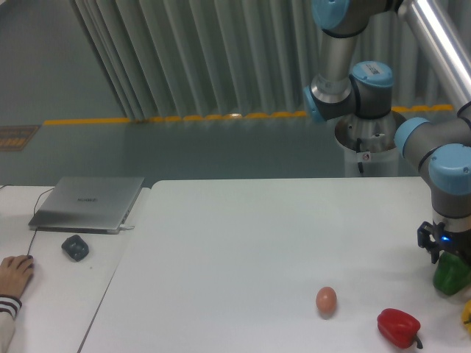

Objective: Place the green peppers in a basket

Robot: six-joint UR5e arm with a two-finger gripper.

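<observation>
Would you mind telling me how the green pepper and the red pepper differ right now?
The green pepper sits directly under the end effector, its top hidden; the red pepper lies free and fully visible, nearer the camera. The red pepper shows a dark stem; the green pepper's is unseen. Both are glossy and rest on the table.

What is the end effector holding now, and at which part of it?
It cannot be told. The end effector is over the top of the green pepper, but its fingertips are too small and dark to show whether it has a hold.
</observation>
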